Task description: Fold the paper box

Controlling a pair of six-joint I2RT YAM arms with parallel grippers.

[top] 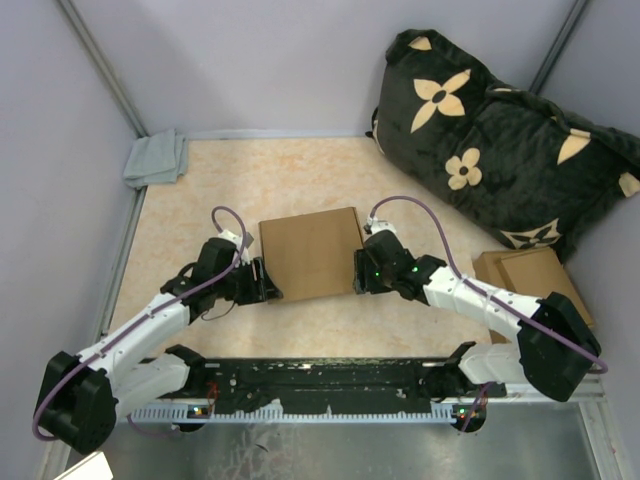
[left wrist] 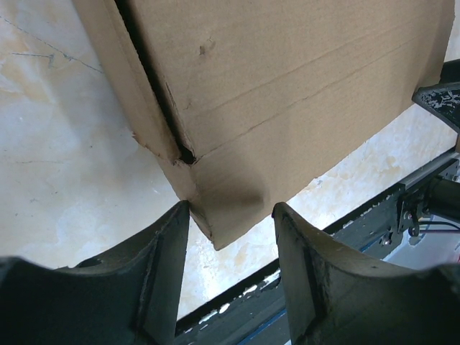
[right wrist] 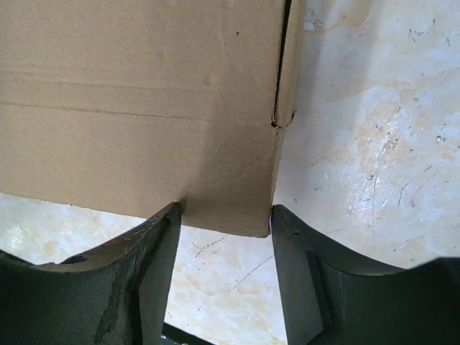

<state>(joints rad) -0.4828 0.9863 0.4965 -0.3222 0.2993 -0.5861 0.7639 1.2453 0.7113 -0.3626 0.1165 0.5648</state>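
Observation:
The paper box lies as a closed, flat brown cardboard box in the middle of the table. My left gripper is at its near left corner, and my right gripper is at its near right corner. In the left wrist view the box fills the top, and its corner dips between the tips of my open left gripper. In the right wrist view the box has its corner sitting between the tips of my open right gripper. Neither pair of fingers clamps the cardboard.
A dark pillow with flower prints leans at the back right. A stack of smaller flat cardboard pieces lies at the right edge. A grey cloth sits in the back left corner. A black rail runs along the near edge.

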